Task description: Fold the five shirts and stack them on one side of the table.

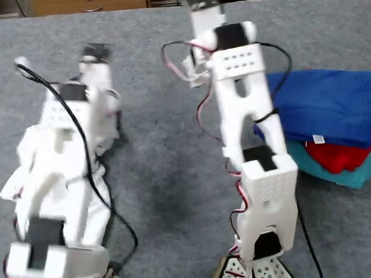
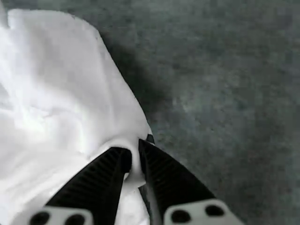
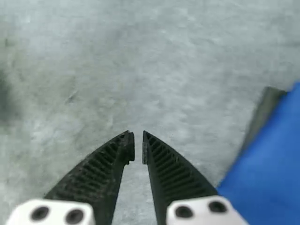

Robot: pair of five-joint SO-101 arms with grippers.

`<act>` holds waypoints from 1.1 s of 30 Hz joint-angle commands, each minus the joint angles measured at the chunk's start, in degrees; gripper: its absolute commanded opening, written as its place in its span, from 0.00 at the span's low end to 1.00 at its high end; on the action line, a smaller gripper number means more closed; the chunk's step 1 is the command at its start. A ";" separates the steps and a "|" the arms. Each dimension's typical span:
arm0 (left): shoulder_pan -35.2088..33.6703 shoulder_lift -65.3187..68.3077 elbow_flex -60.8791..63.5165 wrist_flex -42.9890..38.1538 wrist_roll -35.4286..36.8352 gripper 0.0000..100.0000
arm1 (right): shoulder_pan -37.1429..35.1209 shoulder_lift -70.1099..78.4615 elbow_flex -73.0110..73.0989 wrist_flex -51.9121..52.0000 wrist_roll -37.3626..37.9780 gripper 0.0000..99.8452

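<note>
Left wrist view, left end effector (image 2: 135, 150) clamped on white shirt (image 2: 56, 93) (right end effector (image 3: 138, 137) together)

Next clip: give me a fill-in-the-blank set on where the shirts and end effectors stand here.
1. The left end effector is shut on the white shirt; the right end effector holds ____.
2. The top shirt of the stack is ____.
3. The red shirt lies above the ____ one.
Missing words: nothing; blue; teal.
</note>
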 commanded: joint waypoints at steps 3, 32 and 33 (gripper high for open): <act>17.14 -18.77 11.78 0.09 -0.26 0.02 | 4.88 -0.31 -9.45 2.90 0.35 0.05; -45.54 -37.67 20.75 1.41 -4.92 0.24 | -22.20 13.93 -11.82 2.29 2.64 0.19; -46.33 -37.05 21.36 0.79 -4.92 0.24 | -22.20 14.29 -11.82 2.11 2.64 0.19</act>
